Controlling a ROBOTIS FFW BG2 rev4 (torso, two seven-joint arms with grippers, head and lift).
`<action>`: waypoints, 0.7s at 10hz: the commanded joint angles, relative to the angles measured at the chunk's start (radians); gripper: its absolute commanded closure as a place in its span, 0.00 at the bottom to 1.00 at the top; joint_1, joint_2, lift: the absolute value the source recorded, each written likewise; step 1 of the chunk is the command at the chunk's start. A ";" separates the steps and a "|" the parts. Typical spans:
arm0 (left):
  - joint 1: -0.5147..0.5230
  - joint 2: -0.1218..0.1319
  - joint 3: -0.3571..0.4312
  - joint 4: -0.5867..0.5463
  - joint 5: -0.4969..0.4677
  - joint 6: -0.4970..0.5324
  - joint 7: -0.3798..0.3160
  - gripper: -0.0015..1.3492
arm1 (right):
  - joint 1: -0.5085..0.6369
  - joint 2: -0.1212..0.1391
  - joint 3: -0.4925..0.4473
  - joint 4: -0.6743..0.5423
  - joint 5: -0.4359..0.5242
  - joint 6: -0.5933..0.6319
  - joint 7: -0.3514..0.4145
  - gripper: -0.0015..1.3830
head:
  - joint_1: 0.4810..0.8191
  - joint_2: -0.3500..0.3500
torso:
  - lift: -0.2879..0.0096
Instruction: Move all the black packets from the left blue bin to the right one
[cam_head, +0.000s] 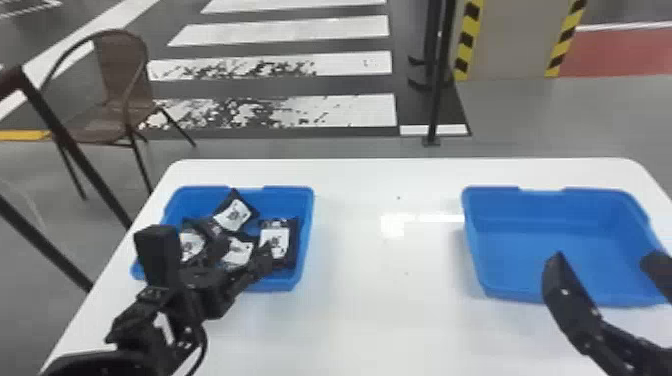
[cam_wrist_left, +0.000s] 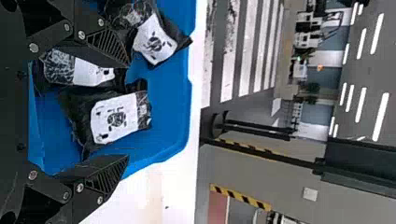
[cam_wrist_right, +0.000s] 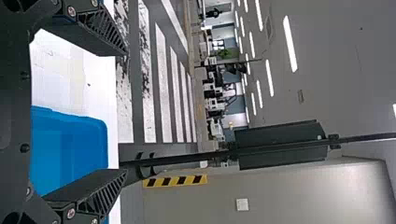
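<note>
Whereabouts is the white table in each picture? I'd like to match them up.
Head view: white table, spread across the lower middle.
Left wrist view: white table, a band near the middle, broadening leftward at the bottom.
Right wrist view: white table, left side, broadest in the upper half.
Shared landmark: the white-striped crossing beyond it.

Black packets (cam_head: 234, 212), white-labelled; inside left bin (cam_head: 306, 220)

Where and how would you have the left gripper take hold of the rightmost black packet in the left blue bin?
Across its middle, by the two long sides, coming from above. The rightmost packet lies label up, its length running roughly away from the robot, and the open left gripper should probably span its width.
</note>
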 joint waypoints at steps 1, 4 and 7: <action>-0.055 0.008 -0.012 0.045 -0.027 0.045 0.000 0.27 | 0.000 0.000 0.000 0.004 -0.006 0.000 0.002 0.09 | 0.63 0.64 | 0.50; -0.182 0.037 -0.050 0.131 -0.033 0.136 0.005 0.27 | 0.000 0.000 0.000 0.007 -0.006 0.000 0.005 0.09 | 0.63 0.63 | 0.50; -0.261 0.060 -0.090 0.177 -0.027 0.263 0.006 0.27 | -0.010 0.000 0.002 0.016 -0.010 0.000 0.009 0.09 | 0.63 0.60 | 0.50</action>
